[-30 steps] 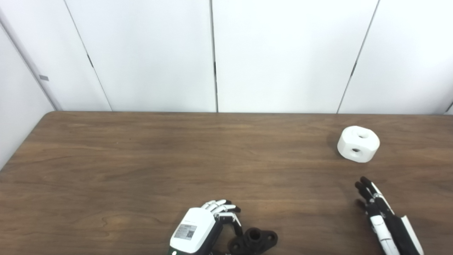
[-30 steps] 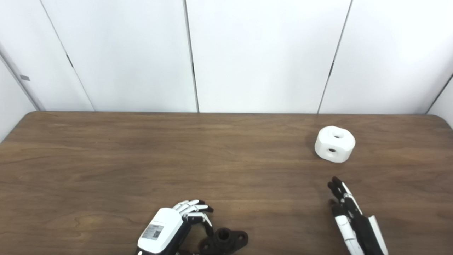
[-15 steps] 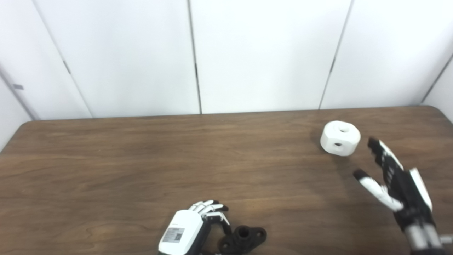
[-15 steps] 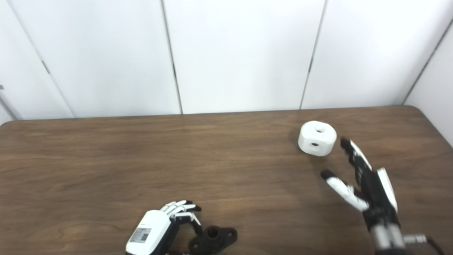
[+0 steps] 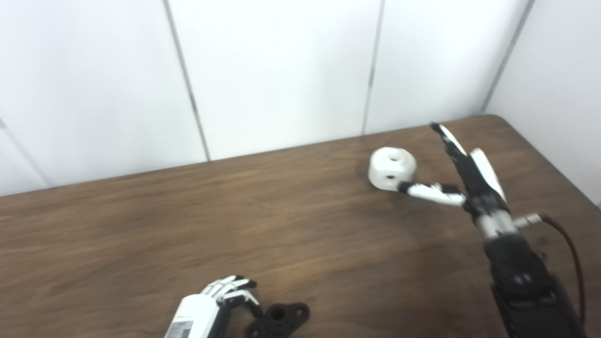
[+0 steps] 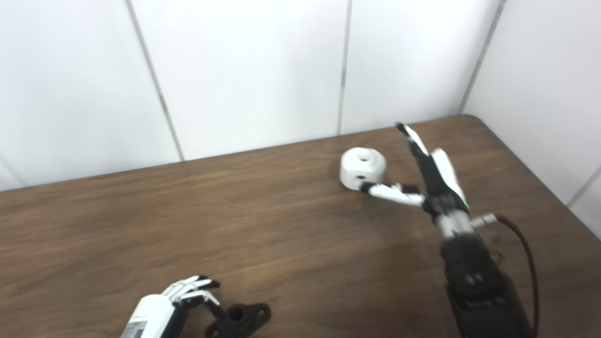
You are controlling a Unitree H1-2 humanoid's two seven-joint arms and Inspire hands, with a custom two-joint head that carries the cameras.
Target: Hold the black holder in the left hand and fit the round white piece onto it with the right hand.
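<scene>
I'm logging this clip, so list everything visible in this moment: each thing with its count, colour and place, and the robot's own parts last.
Table: one, dark brown wood, filling the lower picture.
Wall panels: several, white with dark seams, behind the table and along its right side.
Round white piece: one, white with holes on top and side, on the table right of centre.
Black holder: one, black, held in the left hand at the near edge.
Cable: one, dark, running from the right wrist.
Left hand: one, white and black, fingers curled around the black holder, holding it.
Right hand: one, black and white, open, thumb tip at the round white piece, fingers raised beyond it.
</scene>
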